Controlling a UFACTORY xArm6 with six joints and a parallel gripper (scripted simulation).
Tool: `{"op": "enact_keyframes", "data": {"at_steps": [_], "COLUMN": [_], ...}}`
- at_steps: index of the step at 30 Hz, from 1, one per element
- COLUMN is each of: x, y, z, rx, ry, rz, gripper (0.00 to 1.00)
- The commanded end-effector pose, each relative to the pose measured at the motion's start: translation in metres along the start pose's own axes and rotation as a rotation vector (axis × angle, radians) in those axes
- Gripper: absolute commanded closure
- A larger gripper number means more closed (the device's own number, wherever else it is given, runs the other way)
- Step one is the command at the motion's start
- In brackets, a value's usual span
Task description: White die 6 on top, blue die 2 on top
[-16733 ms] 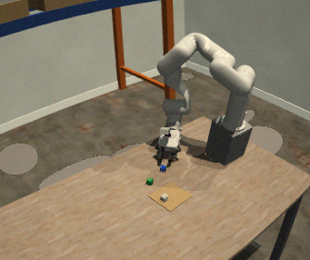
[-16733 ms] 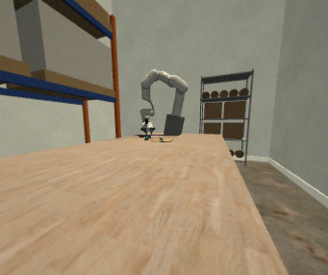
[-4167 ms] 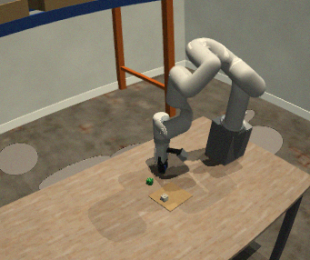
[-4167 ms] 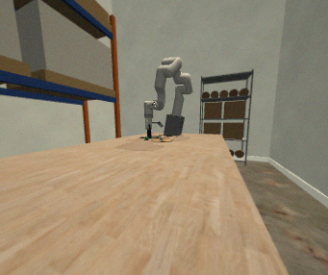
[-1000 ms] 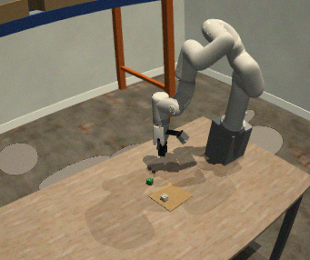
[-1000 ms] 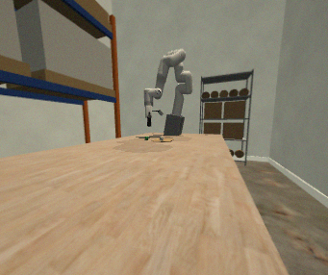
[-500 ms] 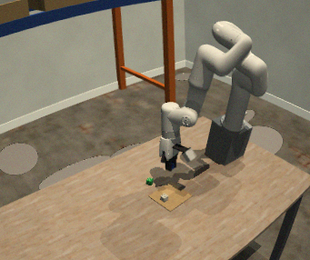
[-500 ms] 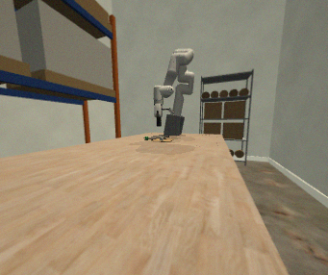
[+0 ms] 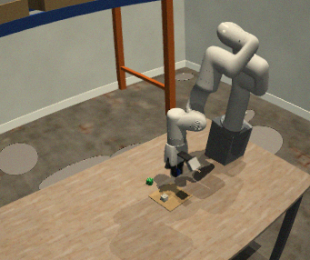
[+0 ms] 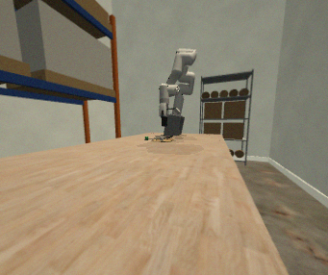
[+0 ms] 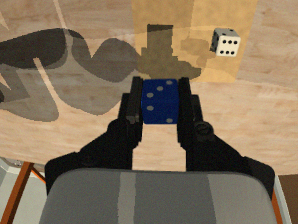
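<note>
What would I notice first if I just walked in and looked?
Probably the big white robot arm bending over the back of the wooden table. Its hand pinches a blue die just above the tan mat, where a white die sits. A tiny green die lies on the table beside the mat.
</note>
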State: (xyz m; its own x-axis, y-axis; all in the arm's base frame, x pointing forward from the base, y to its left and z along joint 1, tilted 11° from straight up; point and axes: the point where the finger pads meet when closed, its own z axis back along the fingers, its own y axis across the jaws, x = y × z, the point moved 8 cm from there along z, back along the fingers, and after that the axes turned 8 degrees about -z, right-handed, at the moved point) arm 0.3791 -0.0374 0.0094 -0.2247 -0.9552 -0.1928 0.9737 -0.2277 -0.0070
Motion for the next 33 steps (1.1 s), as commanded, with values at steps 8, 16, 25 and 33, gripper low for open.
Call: {"op": "enact_keyframes", "data": {"at_steps": [8, 16, 25, 33], "x": [-0.001, -0.001, -0.001, -0.001], "y": [0.002, 0.002, 0.002, 0.002], "z": [-0.003, -0.019, -0.059, -0.083], "rx": [0.0, 0.0, 0.0, 0.0], "ry": [-0.002, -0.002, -0.002, -0.002], "rz": [0.0, 0.0, 0.0, 0.0], "gripper": [0.79, 0.79, 0.79, 0.79]}}
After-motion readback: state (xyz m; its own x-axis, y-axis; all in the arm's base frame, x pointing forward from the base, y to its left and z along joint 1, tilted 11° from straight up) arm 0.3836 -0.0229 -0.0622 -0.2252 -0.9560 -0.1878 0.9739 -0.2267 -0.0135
